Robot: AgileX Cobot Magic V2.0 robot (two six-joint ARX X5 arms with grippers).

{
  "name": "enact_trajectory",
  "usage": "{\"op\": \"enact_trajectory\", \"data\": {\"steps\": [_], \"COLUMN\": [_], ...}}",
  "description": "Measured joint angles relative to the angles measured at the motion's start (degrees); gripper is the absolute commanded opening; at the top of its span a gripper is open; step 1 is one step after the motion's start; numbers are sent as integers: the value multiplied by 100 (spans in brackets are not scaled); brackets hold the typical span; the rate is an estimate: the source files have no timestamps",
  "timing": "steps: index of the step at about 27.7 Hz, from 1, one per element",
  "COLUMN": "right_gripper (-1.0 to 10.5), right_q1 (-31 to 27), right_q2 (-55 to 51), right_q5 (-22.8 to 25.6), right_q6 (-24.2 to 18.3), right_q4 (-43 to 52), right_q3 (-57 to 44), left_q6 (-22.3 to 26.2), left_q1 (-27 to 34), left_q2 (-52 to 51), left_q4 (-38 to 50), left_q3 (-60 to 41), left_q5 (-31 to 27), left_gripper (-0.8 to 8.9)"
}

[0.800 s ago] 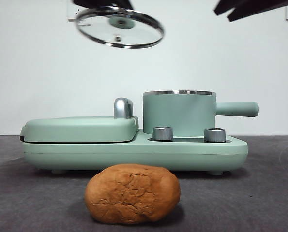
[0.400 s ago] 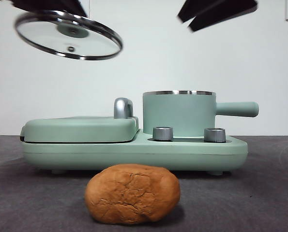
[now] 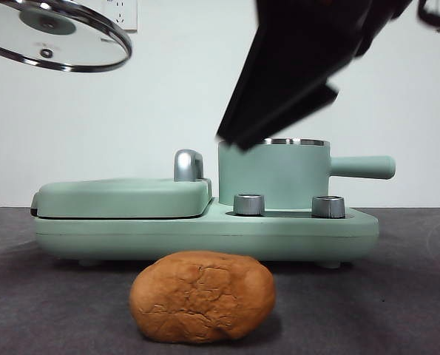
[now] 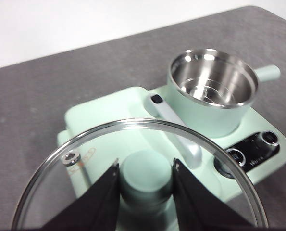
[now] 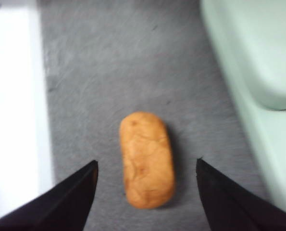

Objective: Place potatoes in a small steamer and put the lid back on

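Potato: lies on the counter; looks firm, rounded, likely weighty; best taken across its narrow middle.
Right gripper: spread wide above it.
Left gripper: pinching the lid by its knob.

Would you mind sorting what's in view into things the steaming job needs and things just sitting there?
Needed: potato; small steamer, open; lid, held by the left gripper; right gripper, open above the potato.

Just there: griddle cover; two knobs.

No readable text; only blurred orange lettering on the lid.
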Motion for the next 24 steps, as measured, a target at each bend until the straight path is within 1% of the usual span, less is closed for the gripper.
{"op": "enact_trajectory", "data": {"steps": [7, 10, 12, 15, 17, 24], "right_gripper": [331, 332, 332, 348, 372, 371], "right_q1": [229, 271, 291, 291, 289, 291], "right_q2": [728, 938, 1071, 1207, 1241, 1434], "right_q5": [114, 142, 251, 411, 417, 417], "right_q6": [-11, -92, -120, -153, -155, -155], "right_q4": [125, 149, 227, 356, 424, 468], "right_q3": [0, 0, 0, 0, 0, 0], "left_q6": [42, 68, 70, 74, 94, 221], "left_q1": [68, 70, 70, 70, 70, 70], "left_q2": [-17, -17, -17, -17, -17, -17], "left_q4": [2, 2, 2, -7, -26, -229], "left_q3": [0, 0, 0, 0, 0, -2], "left_q5": [-11, -11, -11, -11, -11, -11], "left_gripper": [15, 15, 15, 15, 15, 15]}}
